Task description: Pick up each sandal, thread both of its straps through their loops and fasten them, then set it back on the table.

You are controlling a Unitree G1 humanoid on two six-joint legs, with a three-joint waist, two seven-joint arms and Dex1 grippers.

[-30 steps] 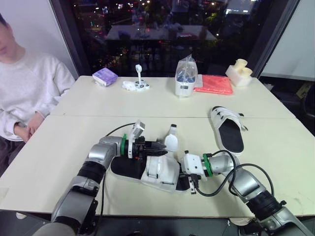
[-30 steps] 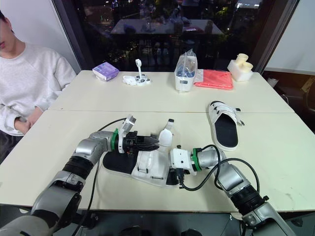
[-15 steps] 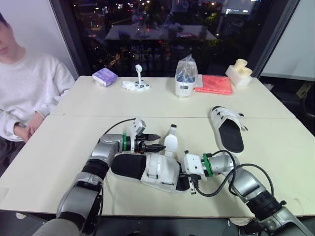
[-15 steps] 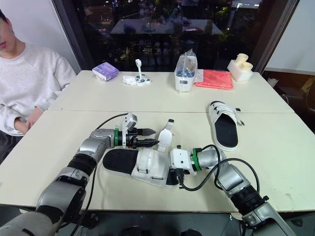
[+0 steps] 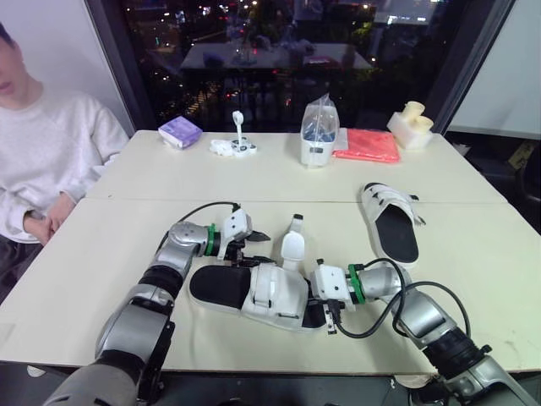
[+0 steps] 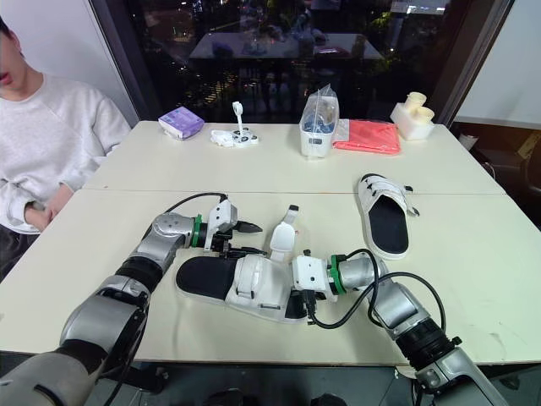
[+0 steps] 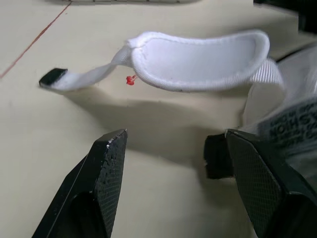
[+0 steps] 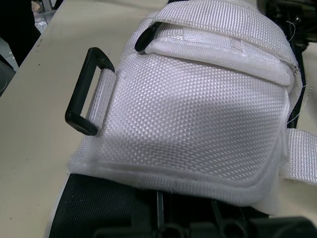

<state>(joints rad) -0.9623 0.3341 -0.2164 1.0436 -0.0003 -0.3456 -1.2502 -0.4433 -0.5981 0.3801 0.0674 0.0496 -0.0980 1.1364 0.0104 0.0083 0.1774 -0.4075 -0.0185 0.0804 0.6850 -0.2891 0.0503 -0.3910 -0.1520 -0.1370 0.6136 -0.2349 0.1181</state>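
The near sandal point(image 5: 258, 292), black sole and white upper, lies flat at the table's front. Its loose padded strap point(image 5: 292, 241) stands up from the far side, and in the left wrist view this strap point(image 7: 198, 59) ends in a thin black-tipped tail. My left gripper point(image 5: 269, 247) is open just left of the strap, touching nothing. My right gripper point(image 5: 325, 300) is shut on the sandal's right end, partly hidden beneath the upper. A black loop point(image 8: 86, 91) sits on the upper's side. The second sandal point(image 5: 390, 220) lies at the right, straps fastened.
A person in a white sweater point(image 5: 42, 152) sits at the left table edge. Along the far side are a purple pack point(image 5: 180, 131), small white items point(image 5: 235, 145), a bagged container point(image 5: 319, 135), a red cloth point(image 5: 368, 145) and a cream object point(image 5: 412, 124). A black cable point(image 5: 397, 309) loops by my right arm.
My left gripper has opened, drawn back from the sandal's upper and moved slightly toward the far side. The sandal stayed in the same place. The right gripper held still.
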